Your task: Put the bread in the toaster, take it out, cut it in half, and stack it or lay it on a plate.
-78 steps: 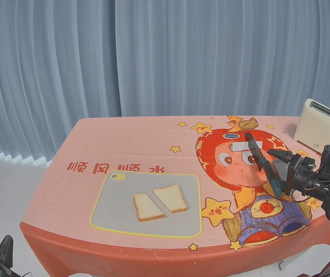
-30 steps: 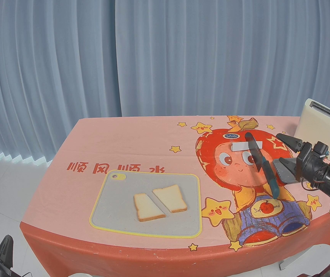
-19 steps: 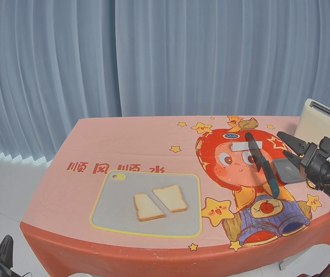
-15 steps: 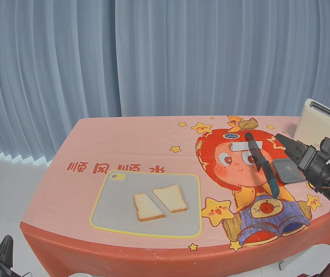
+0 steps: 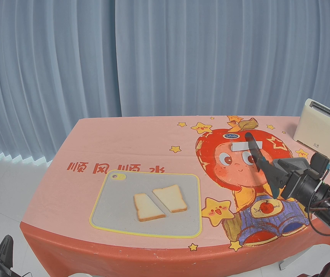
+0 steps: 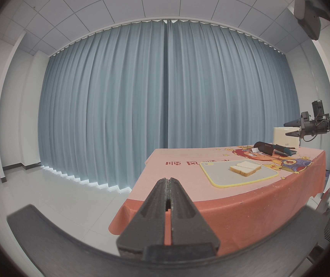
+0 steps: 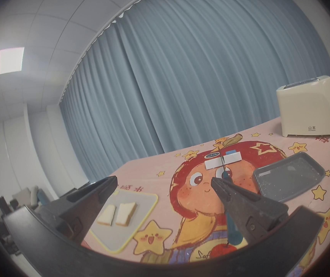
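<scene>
Low off the counter (image 5: pixel 134 251) at 7 o'clock: left pincer (image 6: pixel 167 181), pressed together. On the cutting board (image 5: pixel 111 208): bread halves (image 5: pixel 170 198) flat, side by side, cut running 11 to 5. At their 3 o'clock, past the knife (image 5: pixel 253 149): right pincer (image 7: pixel 164 181), spread apart, empty, likely nearer. Beside it, grey plate (image 7: pixel 290 176). Printed cloth (image 5: pixel 153 135), curtain (image 5: pixel 165 47) behind.

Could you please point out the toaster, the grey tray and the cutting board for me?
toaster (image 5: pixel 319 130), head view, its cream front face.
grey tray (image 7: pixel 290 176), right wrist view, its bare floor.
cutting board (image 5: pixel 111 208), head view, its bare left part.
</scene>
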Motion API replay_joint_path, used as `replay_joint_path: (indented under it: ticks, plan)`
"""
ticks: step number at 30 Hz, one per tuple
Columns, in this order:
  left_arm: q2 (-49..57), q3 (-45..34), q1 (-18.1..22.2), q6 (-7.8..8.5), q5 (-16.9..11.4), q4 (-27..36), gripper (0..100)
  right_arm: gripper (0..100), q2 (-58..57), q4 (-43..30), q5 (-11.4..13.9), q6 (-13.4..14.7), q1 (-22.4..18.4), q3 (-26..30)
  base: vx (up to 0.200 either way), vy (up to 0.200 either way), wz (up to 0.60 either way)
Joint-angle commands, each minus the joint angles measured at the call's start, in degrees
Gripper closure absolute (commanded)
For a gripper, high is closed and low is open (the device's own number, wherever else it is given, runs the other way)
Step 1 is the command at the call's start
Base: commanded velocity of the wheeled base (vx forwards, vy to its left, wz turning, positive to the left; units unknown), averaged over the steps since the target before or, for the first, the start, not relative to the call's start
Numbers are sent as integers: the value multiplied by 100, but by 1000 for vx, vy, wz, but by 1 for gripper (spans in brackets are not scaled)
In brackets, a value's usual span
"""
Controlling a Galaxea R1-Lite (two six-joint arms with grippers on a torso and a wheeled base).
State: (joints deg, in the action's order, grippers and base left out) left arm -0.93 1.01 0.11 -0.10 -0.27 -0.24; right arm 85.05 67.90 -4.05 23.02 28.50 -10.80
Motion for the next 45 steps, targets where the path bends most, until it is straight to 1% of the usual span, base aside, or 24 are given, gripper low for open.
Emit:
replay_joint_path:
  ticks: [1, 3, 5, 6, 7, 8, 9, 12, 13, 14, 16, 17, 19, 23, 24, 25, 30, 32, 33, 38, 45]
  plan:
    - [75, -101, 7, 1, 0, -2, 100, 0, -42, -5, -17, -219, 288, 236, 0, 0, 0]
    - [66, -101, -2, 1, 0, -2, 100, 0, -59, -14, -26, -333, 498, 192, 0, 0, 0]
    - [66, -101, -2, -8, 0, -2, 100, 0, 11, -102, -44, -544, 534, 87, 0, 0, 0]
    - [66, -101, 7, 1, 0, -2, 100, 0, 55, -234, -44, -746, 542, -10, 0, 0, 0]
    - [75, -101, 7, -8, 0, -2, 100, 0, 64, -277, -44, -807, 551, -27, 0, 0, 0]
    - [66, -101, 7, -8, 0, -2, 100, 0, 125, -568, -70, -1106, 569, -186, 0, 0, 0]
    - [66, -101, 7, 1, 0, -2, 100, 0, 134, -743, -79, -1212, 586, -300, 0, 0, 0]
    - [75, -101, 7, 1, 0, -2, 100, 0, 161, -1209, -79, -1238, 789, -739, 0, 0, 0]
    - [75, -101, 7, 1, 0, -2, 100, 0, 161, -1209, -79, -1238, 789, -739, 0, 0, 0]
    - [75, -101, -2, -8, 0, -2, 100, 0, 178, -1569, -79, -1238, 824, -1029, 0, 0, 0]
    - [75, -101, 7, 1, 0, -2, 100, 0, 222, -1903, -79, -1247, 841, -1293, 0, 0, 0]
    - [75, -101, 7, 1, 0, -2, 100, 0, 222, -1903, -79, -1247, 841, -1293, 0, 0, 0]
    - [75, -101, -2, 1, 9, -2, 100, 0, 292, -2457, -79, -1291, 859, -1688, 0, 0, 0]
    - [75, -101, 7, -8, 0, -2, 100, 0, 407, -3055, -79, -1317, 903, -2163, 0, 0, 0]
    - [75, -101, -2, 1, 0, -2, 100, 0, 407, -3055, -79, -1317, 903, -2163, 0, 0, 0]
    - [75, -101, -2, 1, 0, -2, 100, 0, 459, -3354, -87, -1361, 929, -2392, 0, 0, 0]
    - [66, -101, 7, 1, 0, -2, 100, 0, 714, -4101, -87, -1388, 1026, -3033, 0, 0, 0]
    - [75, -101, 7, -8, 0, -2, 100, 0, 776, -4233, -87, -1388, 1026, -3165, 0, 0, 0]
    - [75, -101, 7, 1, 0, -2, 100, 0, 864, -4452, -105, -1388, 1026, -3411, 0, 0, 0]
    - [75, -101, 7, 1, 0, -2, 100, 0, 1136, -5111, -96, -1388, 1114, -3930, 0, 0, 0]
    - [75, -101, -2, 1, 0, -2, 100, 0, 1778, -5639, -114, -1388, 1307, -4554, 0, 0, 0]
